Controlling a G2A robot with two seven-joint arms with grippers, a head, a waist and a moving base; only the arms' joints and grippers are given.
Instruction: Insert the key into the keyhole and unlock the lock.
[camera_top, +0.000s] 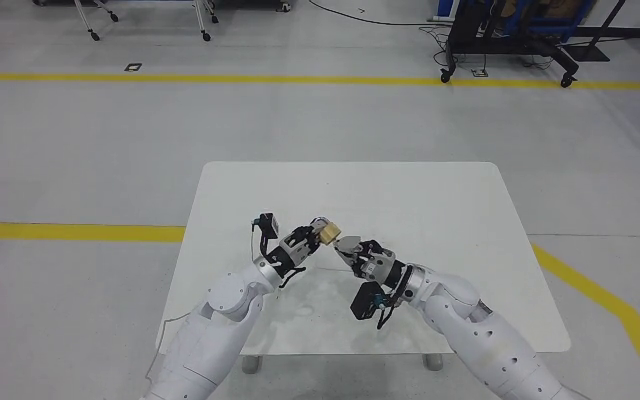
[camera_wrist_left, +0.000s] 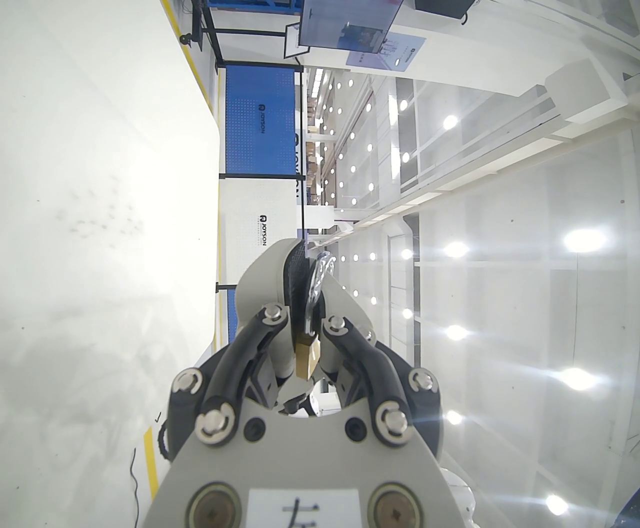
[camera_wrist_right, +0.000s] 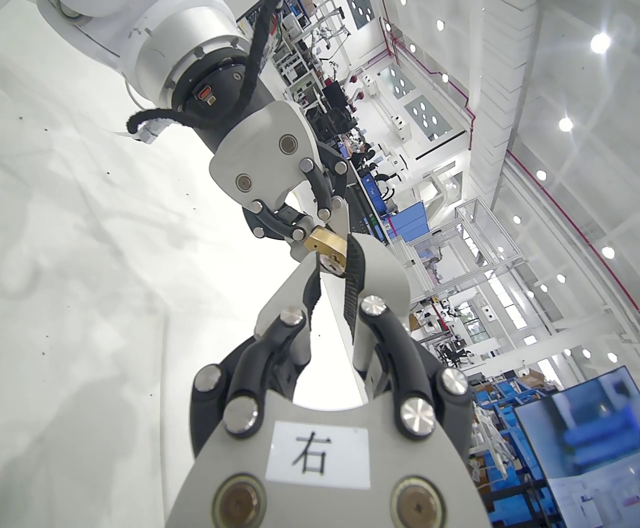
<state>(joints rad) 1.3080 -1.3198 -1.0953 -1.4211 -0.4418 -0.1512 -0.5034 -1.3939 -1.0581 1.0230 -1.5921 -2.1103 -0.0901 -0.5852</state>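
White table (camera_top: 450, 200), grey floor (camera_top: 300, 130) w/ yellow lines (camera_top: 300, 78); L gripper (camera_wrist_left: 310, 267) clamps lock (camera_wrist_left: 306, 357); R gripper (camera_wrist_right: 334, 261): grip unclear.

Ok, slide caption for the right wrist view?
Right gripper at the keyhole end of the brass padlock held by left gripper.

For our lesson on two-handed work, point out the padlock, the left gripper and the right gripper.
padlock (camera_wrist_left: 306, 357): left wrist view, on its brass body.
left gripper (camera_wrist_left: 312, 267): left wrist view, at its tip, clamping the padlock.
right gripper (camera_wrist_right: 334, 256): right wrist view, at its tip, by the padlock.
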